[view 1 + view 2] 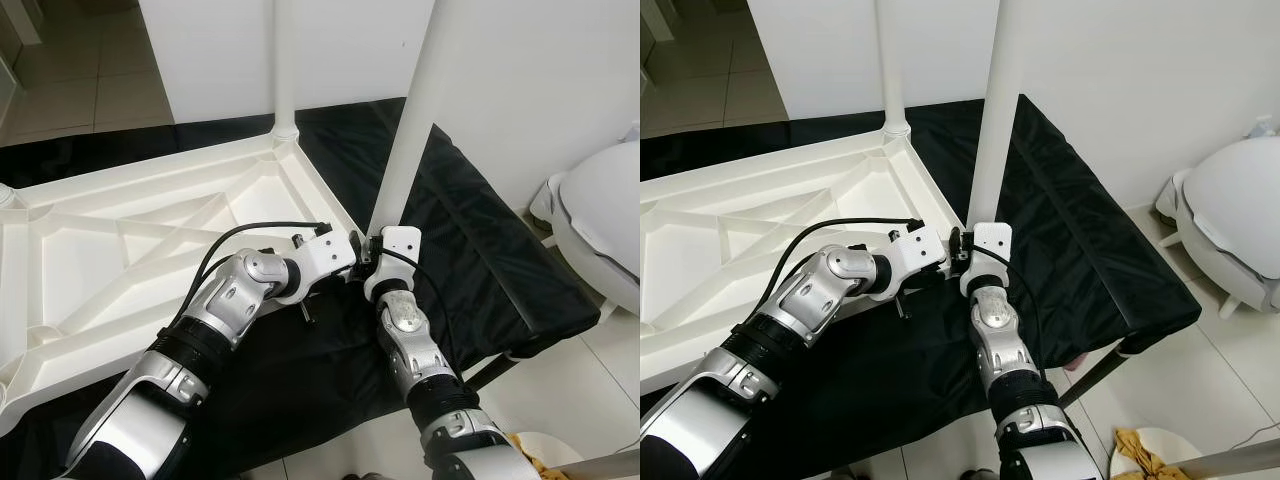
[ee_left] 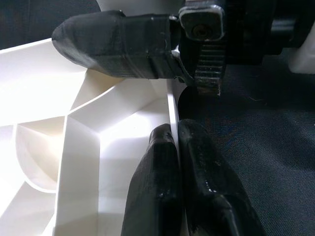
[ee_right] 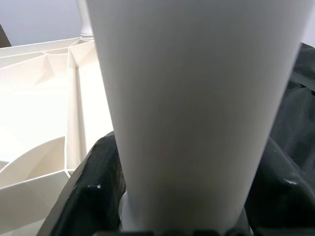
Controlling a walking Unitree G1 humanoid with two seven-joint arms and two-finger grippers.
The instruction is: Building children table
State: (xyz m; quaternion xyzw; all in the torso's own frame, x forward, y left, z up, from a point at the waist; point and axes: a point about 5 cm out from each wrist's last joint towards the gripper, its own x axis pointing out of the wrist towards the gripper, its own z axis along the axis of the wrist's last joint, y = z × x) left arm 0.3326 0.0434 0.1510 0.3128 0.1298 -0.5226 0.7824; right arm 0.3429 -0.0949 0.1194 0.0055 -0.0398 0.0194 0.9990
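Observation:
The white plastic table top [image 1: 120,250] lies underside up on a black cloth. One white leg [image 1: 284,60] stands in its far corner socket. A second white leg [image 1: 410,110] stands upright at the near corner, with my right gripper [image 1: 378,242] shut around its base; black fingers [image 3: 93,187] flank the leg [image 3: 192,98] in the right wrist view. My left gripper [image 1: 345,262] is right beside it at the same corner, its two fingers [image 2: 157,182] pressed together on the table top's rim wall [image 2: 171,105].
The black cloth platform [image 1: 500,270] ends at a drop to the tile floor on the right. A rounded white appliance [image 1: 605,220] stands there. A white wall [image 1: 520,90] is close behind the leg. A bowl with yellow cloth [image 1: 1140,450] sits on the floor.

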